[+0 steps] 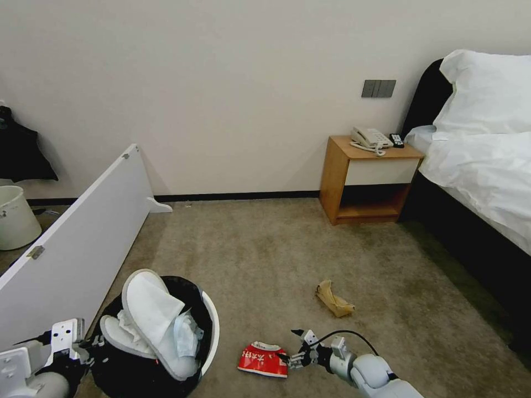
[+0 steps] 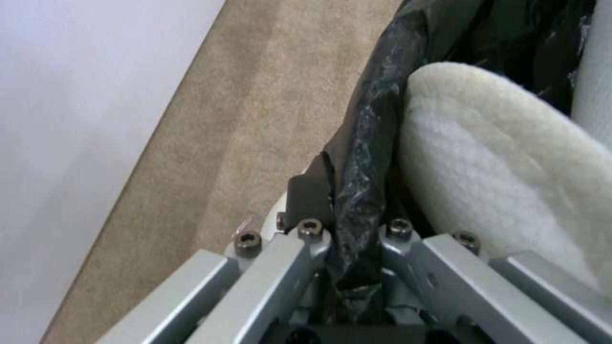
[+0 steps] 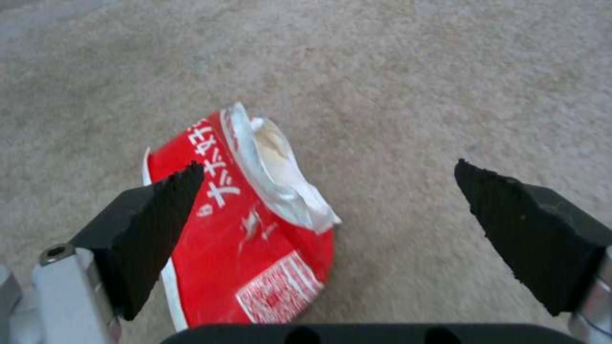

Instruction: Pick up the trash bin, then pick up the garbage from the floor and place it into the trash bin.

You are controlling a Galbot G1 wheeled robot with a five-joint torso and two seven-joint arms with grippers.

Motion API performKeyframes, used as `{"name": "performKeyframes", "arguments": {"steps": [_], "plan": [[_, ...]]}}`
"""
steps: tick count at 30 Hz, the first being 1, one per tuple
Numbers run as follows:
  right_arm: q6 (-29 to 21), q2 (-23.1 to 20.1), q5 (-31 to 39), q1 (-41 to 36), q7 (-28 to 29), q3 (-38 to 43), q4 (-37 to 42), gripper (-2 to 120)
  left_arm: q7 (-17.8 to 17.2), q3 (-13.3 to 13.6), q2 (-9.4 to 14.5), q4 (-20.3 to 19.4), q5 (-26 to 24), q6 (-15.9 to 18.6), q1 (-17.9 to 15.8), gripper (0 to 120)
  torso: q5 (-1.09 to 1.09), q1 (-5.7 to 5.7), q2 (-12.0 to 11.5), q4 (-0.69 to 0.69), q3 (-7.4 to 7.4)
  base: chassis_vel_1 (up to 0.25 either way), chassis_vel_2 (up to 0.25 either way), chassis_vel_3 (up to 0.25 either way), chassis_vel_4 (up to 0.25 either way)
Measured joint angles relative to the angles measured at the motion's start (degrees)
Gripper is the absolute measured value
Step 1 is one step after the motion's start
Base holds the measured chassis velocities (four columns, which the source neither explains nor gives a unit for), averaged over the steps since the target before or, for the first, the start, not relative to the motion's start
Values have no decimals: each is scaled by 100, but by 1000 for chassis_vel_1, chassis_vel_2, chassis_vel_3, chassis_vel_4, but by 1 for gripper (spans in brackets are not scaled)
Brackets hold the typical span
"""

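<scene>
Low in the head view, just right of centre, the right end effector (image 1: 294,347) hangs with its black fingers (image 3: 159,210) spread wide, close over a red snack packet (image 1: 263,359) lying flat on the floor (image 1: 265,260). The packet carries white characters along one side and a white block of fine print near one corner, too small to read; its torn silver mouth gapes open. At lower left of that frame, the left end effector (image 2: 354,267) is clamped on the black bag folded over the rim of the trash bin (image 1: 209,326). Two white slippers (image 1: 152,309) and crumpled tissue sit inside the bin. Right of centre, a crumpled brown paper bag (image 1: 333,299) lies on the floor, well apart from the packet.
</scene>
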Motion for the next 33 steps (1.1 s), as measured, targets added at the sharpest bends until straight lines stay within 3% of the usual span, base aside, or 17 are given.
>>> {"name": "performKeyframes", "arguments": {"steps": [33], "plan": [[-154, 396, 59, 661, -130, -594, -840, 100, -5, -18, -12, -86, -19, 0, 10, 2, 0, 0, 0, 0, 0, 0, 0, 0, 0]]}}
